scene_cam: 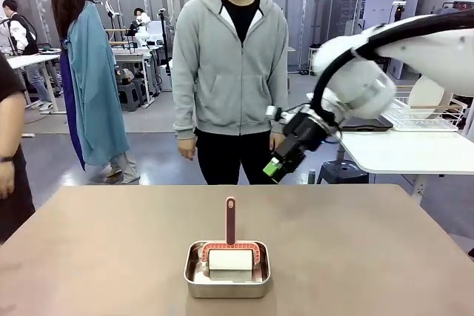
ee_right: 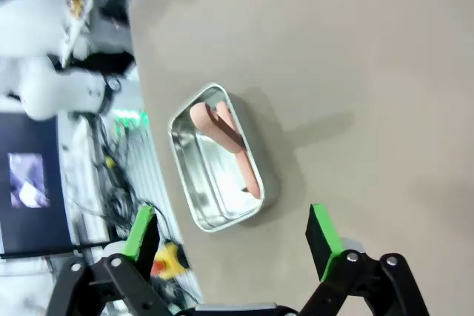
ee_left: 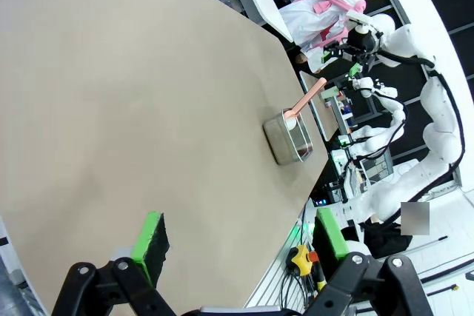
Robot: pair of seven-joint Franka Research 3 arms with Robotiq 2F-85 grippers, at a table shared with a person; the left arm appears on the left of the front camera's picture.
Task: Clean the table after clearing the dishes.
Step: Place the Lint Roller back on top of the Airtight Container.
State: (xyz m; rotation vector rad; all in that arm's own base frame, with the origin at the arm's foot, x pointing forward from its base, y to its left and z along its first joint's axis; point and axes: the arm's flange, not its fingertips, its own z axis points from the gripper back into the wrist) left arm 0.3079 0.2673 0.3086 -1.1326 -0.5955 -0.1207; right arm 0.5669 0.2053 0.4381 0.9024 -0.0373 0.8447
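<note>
Right tool (scene_cam: 275,168) spread wide, grasping nothing, raised above far edge of brown worktop (scene_cam: 355,249). Left tool (ee_left: 241,238) likewise released. Steel tin (scene_cam: 227,270) with pink-handled roller (scene_cam: 230,246) near front edge.

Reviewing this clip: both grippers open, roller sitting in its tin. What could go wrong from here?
1. The lint roller stands in a shallow steel tin with only its thin handle sticking up; a grasp by the right gripper may slip or drag the tin across the table.
2. The tin sits near the table's robot-side edge, so a nudge might push it off.
3. A person stands close behind the right arm's path.
</note>
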